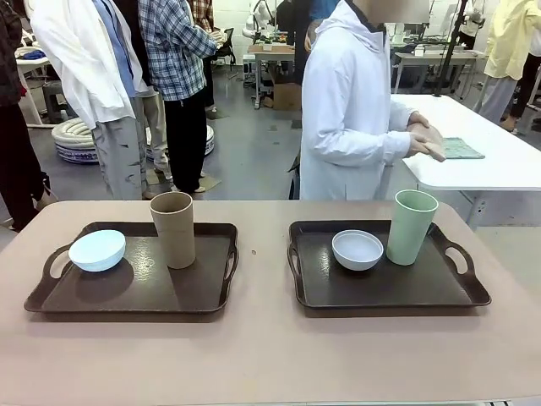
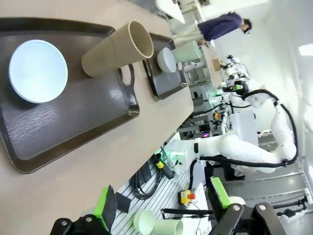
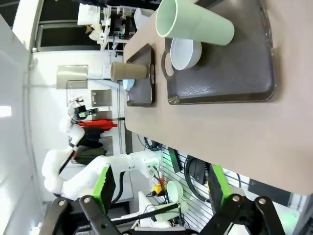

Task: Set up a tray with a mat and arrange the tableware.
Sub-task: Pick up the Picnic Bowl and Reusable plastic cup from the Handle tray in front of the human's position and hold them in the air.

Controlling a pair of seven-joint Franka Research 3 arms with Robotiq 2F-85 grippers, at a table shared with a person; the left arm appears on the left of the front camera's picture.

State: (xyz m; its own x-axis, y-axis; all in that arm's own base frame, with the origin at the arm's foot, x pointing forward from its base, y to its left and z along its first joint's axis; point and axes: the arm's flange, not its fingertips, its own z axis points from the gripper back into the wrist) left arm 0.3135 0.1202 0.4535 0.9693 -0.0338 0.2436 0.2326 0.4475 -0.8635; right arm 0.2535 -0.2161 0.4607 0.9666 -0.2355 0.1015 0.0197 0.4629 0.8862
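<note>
Two dark trays lie on the tan table. The left tray (image 1: 135, 288) carries a pale blue bowl (image 1: 96, 250) and a tan cup (image 1: 173, 228). On the right tray (image 1: 380, 288) stand a greyish white bowl (image 1: 357, 249) and a pale green cup (image 1: 411, 226). A green mat (image 1: 463, 149) lies on a white table behind, under the person's hands (image 1: 427, 139). My left gripper (image 2: 164, 205) hangs open off the table's near side, far from the blue bowl (image 2: 38, 71) and tan cup (image 2: 115, 49). Open too, my right gripper (image 3: 161, 186) is well short of the green cup (image 3: 193, 24) and white bowl (image 3: 185, 53).
The person in a white coat (image 1: 351, 110) stands at the far edge, turned toward the white side table (image 1: 499, 161). Other people stand at the back left. A bare strip of table runs between the trays and along the front.
</note>
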